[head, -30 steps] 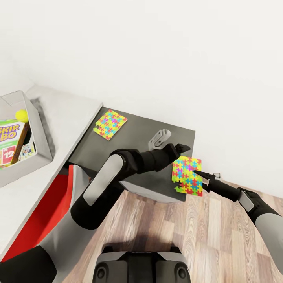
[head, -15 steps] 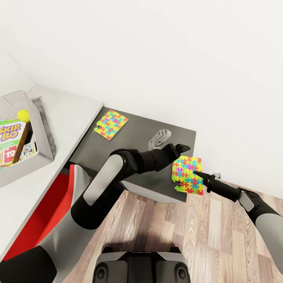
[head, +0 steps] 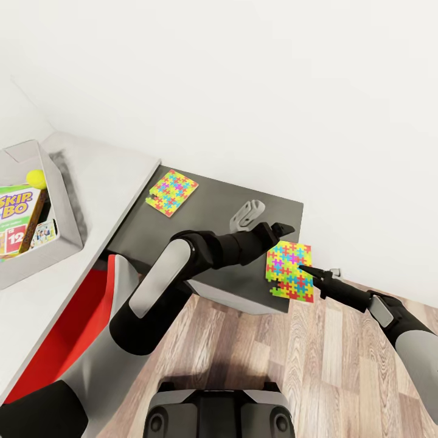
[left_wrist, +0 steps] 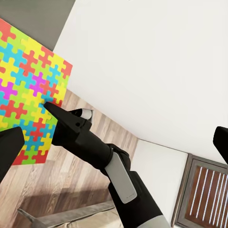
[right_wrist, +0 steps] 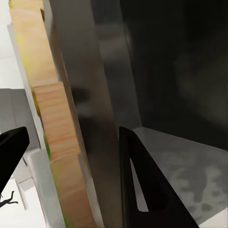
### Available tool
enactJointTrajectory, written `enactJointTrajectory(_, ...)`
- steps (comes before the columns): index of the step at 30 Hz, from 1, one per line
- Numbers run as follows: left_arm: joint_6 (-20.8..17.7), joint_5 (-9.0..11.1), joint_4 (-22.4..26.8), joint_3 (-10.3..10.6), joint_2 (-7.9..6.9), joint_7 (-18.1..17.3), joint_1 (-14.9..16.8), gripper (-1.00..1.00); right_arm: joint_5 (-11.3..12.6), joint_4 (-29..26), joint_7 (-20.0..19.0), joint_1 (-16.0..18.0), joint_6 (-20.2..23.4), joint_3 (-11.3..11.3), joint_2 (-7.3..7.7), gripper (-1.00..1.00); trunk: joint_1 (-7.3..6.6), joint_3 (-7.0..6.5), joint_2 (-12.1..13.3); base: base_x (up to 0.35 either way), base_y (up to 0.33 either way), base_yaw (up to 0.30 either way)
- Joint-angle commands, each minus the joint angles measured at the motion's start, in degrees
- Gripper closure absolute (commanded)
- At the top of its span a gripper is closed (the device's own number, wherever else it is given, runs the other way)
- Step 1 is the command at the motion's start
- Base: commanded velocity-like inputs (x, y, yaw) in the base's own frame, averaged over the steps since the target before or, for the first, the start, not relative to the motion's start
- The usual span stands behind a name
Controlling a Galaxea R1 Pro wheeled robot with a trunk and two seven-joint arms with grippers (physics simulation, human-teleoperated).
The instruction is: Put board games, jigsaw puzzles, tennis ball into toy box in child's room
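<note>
At dark grey low counter's (head: 213, 210) front corner, bright multicoloured flat jigsaw puzzle box (head: 289, 271) overhanging the edge, right pincer (head: 302, 266) spread around its rim. Left pincer (head: 281, 229) close above, spread, empty. Second matching puzzle box (head: 171, 192) farther back; pale grey toy bin (head: 61, 204) on pale counter (head: 106, 173).

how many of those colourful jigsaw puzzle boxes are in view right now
2. One colourful flat jigsaw puzzle box lies on the dark grey desk near the pale table; the other overhangs the desk's front corner at the right gripper. None seen in the bin.
</note>
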State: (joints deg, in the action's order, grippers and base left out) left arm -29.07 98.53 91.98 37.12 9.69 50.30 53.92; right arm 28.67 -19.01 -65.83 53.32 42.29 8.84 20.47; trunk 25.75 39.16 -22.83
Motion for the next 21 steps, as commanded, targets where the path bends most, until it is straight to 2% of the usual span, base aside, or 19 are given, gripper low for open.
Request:
enactJointTrajectory(1,-0.1,0.3,0.0,-0.1,0.02,0.4,0.0,-1.00,0.0,0.0,0.0,0.0,0.2,0.0,0.00,1.00,0.03,0.07,-0.1,0.000,0.000,0.000)
enactJointTrajectory(21,-0.1,0.3,0.0,-0.1,0.00,0.4,0.0,-1.00,-0.1,-0.1,0.1,0.0,0.2,-0.1,-0.31,1.00,0.03,0.07,-0.1,0.000,0.000,0.000)
